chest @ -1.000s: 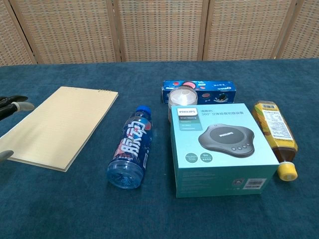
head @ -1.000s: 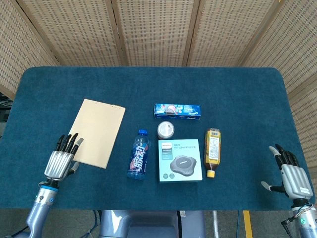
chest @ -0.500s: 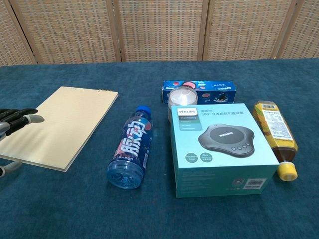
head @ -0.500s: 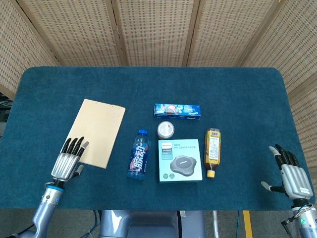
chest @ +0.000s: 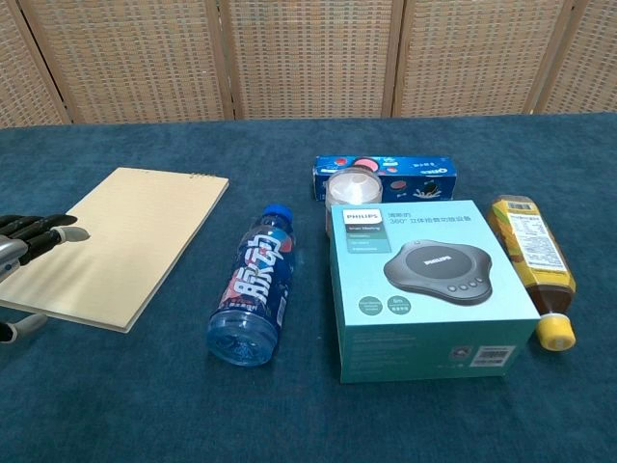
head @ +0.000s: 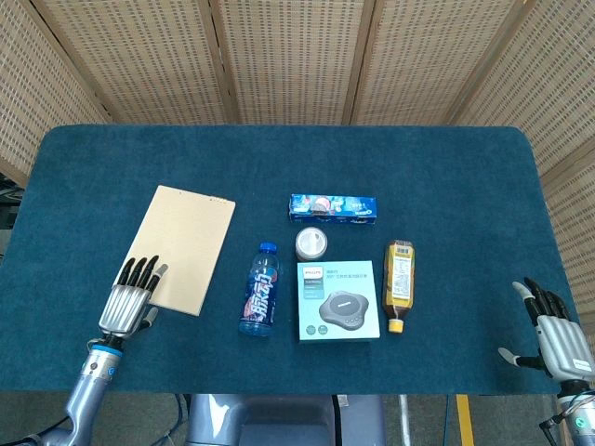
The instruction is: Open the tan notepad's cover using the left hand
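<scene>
One tan notepad [head: 188, 248] lay closed; the left hand [head: 125, 303] hovered flat, fingers apart, empty, over its near corner. Two bottles [head: 259, 289] and two boxes [head: 338, 300] lay beside it.

Lab-style test setup, blue-clothed table [head: 279, 158], woven screen panels [head: 288, 56] behind

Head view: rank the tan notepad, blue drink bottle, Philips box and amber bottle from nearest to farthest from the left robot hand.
1. Tan notepad: the left robot hand has its fingertips at the near corner.
2. Blue drink bottle: lying to the notepad's right.
3. Philips box: centre, beyond the bottle.
4. Amber bottle: farthest, right of the box.
</scene>
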Controlling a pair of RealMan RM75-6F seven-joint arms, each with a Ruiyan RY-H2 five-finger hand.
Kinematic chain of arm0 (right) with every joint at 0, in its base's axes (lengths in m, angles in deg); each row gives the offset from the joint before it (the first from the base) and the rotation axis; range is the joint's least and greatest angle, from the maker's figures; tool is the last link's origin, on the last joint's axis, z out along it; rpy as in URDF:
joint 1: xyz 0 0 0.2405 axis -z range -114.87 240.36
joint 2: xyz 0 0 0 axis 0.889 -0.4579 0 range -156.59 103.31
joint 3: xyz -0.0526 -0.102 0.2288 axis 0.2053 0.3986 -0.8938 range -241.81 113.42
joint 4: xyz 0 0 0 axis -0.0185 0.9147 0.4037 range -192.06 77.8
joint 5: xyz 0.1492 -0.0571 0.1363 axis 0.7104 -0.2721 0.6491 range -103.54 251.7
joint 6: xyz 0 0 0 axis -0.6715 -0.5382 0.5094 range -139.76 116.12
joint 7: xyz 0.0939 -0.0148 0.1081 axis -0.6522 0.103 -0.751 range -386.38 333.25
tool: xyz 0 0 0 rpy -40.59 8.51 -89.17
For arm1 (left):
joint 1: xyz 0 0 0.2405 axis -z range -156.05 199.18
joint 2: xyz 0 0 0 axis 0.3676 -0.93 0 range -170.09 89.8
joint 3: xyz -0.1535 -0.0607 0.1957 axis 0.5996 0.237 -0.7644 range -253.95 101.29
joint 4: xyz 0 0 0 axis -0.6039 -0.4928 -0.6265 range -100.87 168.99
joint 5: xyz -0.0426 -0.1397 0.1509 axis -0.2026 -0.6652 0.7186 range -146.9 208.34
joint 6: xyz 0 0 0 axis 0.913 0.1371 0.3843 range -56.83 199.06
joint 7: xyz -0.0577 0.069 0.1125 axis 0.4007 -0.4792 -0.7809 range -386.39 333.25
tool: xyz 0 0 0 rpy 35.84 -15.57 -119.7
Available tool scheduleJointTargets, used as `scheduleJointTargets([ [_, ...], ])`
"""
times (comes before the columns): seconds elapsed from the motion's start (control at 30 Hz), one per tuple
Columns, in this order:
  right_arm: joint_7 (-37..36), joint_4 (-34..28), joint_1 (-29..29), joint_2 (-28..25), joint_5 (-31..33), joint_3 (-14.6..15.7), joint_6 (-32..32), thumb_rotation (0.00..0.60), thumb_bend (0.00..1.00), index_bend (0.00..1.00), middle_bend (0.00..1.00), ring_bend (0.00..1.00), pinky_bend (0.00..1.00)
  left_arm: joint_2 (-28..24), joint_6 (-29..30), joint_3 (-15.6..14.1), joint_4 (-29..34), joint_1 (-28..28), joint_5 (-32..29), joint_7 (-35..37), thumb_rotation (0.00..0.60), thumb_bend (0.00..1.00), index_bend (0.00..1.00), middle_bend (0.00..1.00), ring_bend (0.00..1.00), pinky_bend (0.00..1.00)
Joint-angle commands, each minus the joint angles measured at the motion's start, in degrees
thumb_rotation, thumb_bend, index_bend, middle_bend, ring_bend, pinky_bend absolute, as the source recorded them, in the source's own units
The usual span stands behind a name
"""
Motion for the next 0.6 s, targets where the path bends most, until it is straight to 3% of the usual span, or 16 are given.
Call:
scheduleJointTargets([
  [0.03,-0.06,0.22,0.04,0.20,-0.13,-0.10,-0.25,0.600,0.05,0.03,0.00,0.00,0.00,0.25,-0.03,0.07,-0.27,0.14,-0.17,-0.02,0.600,0.34,0.00,0.00,0.00,0.00],
  [0.6,-0.24,0.55,0.02,0.67,-0.20,-0.43,-0.58,0.600,0.05,0.03,0.00,0.00,0.00,1.72,-0.28,0.29,-1.58,1.10,-0.90,-0.70,0.600,0.35,0.00,0.00,0.00,0.00],
])
